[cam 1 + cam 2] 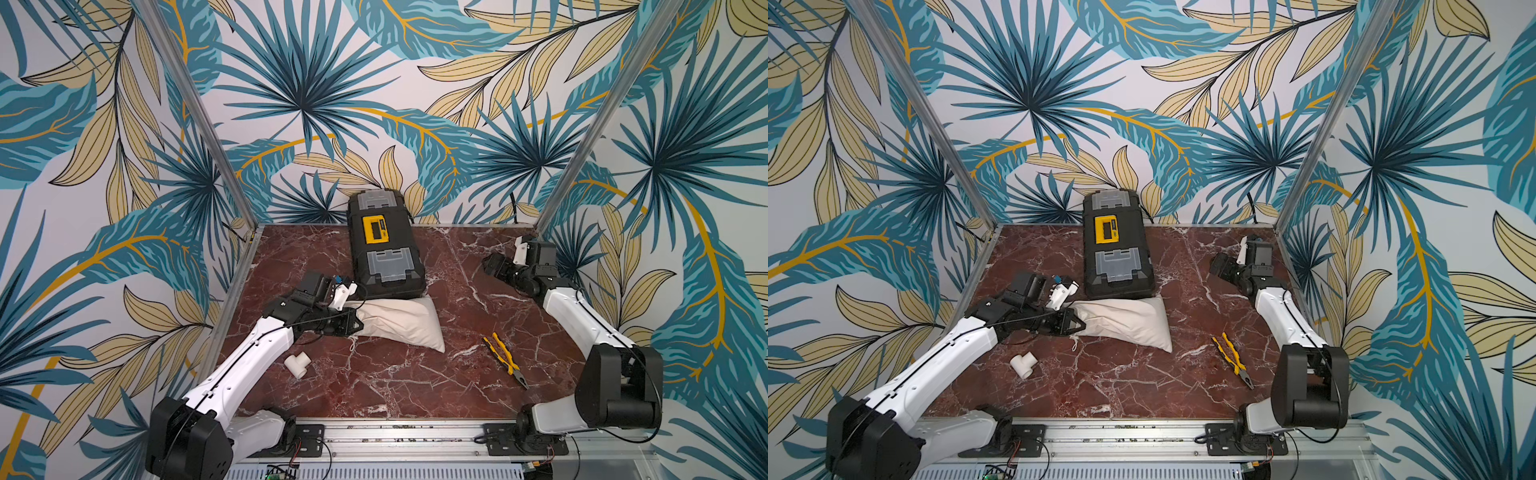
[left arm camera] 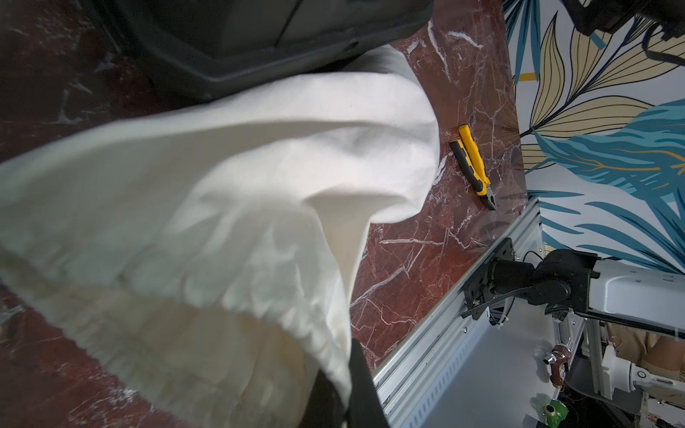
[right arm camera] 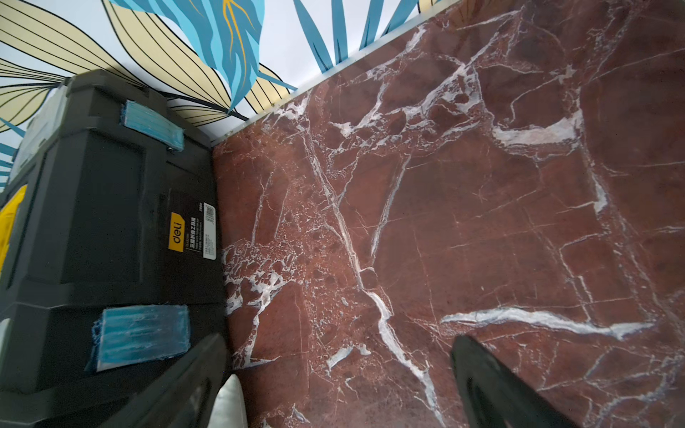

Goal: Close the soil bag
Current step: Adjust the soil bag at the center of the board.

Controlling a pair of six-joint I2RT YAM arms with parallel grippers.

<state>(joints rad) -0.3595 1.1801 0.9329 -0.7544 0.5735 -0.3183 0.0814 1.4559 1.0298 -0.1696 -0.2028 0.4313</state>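
the soil bag rests on red marble against the toolbox, leafy wallpaper behind, left gripper pinching its hem, right gripper spread.

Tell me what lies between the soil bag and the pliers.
Nothing: only bare marble table separates the soil bag from the pliers, seen in both top views and the left wrist view.

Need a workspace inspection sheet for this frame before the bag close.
Surface: red marble tabletop, no spills seen.
Job's things: soil bag lying against the toolbox, cord trailing at its gathered end.
Clutter: black toolbox, white pipe tee, yellow pliers.
Grippers: left claw shut on the bag's hem; right claw open over bare marble, away from the bag.
Cables: black leads at the right arm's base.
Surroundings: leaf-print walls, aluminium frame.
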